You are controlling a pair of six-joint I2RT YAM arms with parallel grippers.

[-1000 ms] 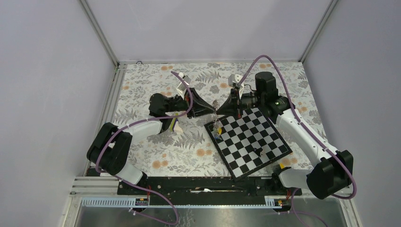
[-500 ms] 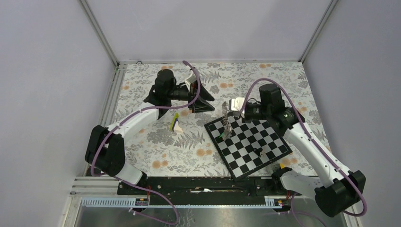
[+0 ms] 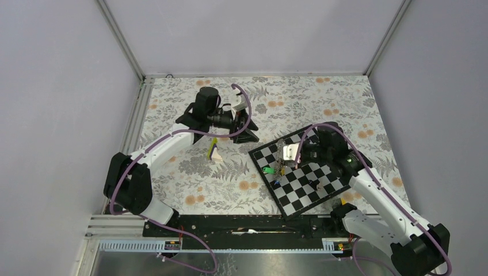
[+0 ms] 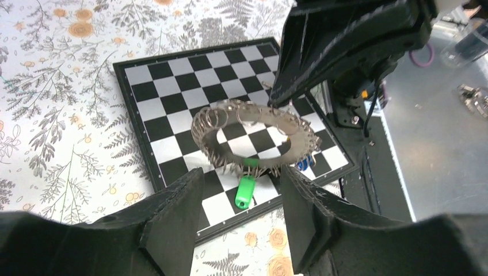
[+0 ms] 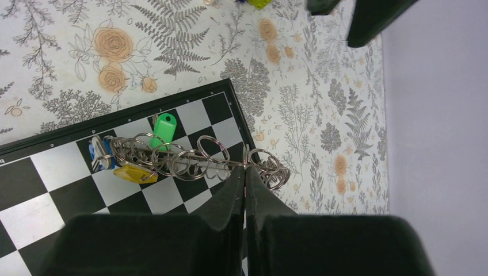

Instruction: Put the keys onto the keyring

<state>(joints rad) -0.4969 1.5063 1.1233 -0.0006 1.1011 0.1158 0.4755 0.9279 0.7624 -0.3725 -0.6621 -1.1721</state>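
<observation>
My right gripper [image 3: 283,153] is shut on the keyring [image 3: 281,163] and holds it over the near-left part of the chessboard [image 3: 322,167]. In the right wrist view the shut fingertips [image 5: 246,170] pinch the keyring's rim [image 5: 190,158]; the green key [image 5: 163,129], yellow key [image 5: 135,173] and blue key [image 5: 99,155] hang from its small loops. A small dark key [image 3: 313,184] lies on the board. My left gripper [image 3: 247,131] is open and empty, back left of the board. Its wrist view looks between its fingers [image 4: 172,224] at the keyring [image 4: 253,135] and green key [image 4: 246,191].
A lime-and-white wedge [image 3: 213,150] stands on the floral cloth left of the board, below my left gripper. A small yellow block [image 3: 345,201] lies at the board's near right corner. Grey walls close in the back and both sides.
Both grippers met at the keyring a second ago. My left gripper has opened. My right gripper has carried the keyring nearer, over the chessboard.
</observation>
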